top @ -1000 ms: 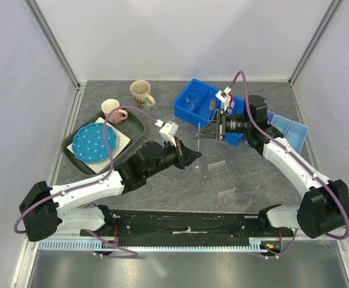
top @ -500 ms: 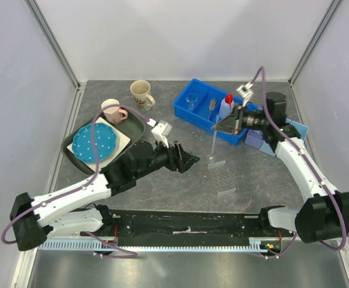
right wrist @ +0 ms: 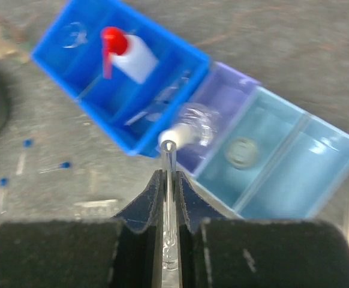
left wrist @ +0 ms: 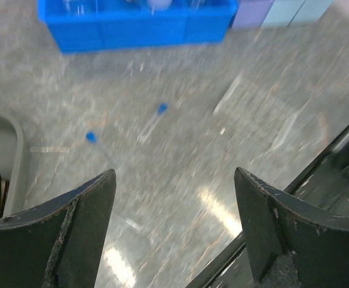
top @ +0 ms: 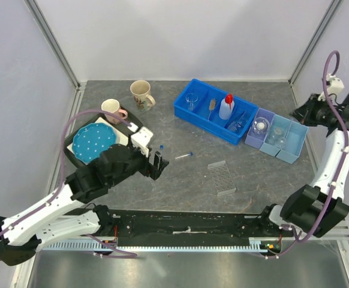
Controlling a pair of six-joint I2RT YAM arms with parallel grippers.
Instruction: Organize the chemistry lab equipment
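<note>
**Tubes and rack.** Blue-capped tubes (top: 183,156) lie flat and loose on the table (top: 132,198), between the bin and the rack. Two show from above, and the right wrist view suggests a third. The rack (top: 222,177) lies near them, toward the arm bases, and no tube shows in it.

**Sorted items.** A beaker (top: 192,99), the brush (top: 212,107) and the bottle (top: 225,108) sit in compartments of the bin (top: 207,126). A flask (top: 260,126) and a second beaker (top: 276,135) sit in the pale tray (top: 298,138), which is just beside the bin. An object in the bin's near-right compartment may be the goggles, but it is too small to tell.

**Progress.** By this layout the task appears more than half done. The loose tubes and the rack are what is left.

**Left gripper** (left wrist: 174,174). Its jaws stand wide apart and hold nothing, well above the table. One tube lies just beyond its fingertips and a second lies a little farther on toward the bin. In its wrist view both lie ahead, between the fingers.

**Right gripper** (right wrist: 170,180). It is raised at the far right edge, well apart from the loose tubes. Its fingers are closed on a thin clear tube (right wrist: 168,157), which runs straight out between them. In its wrist view the tube's open end lines up over the flask in the tray.
</note>
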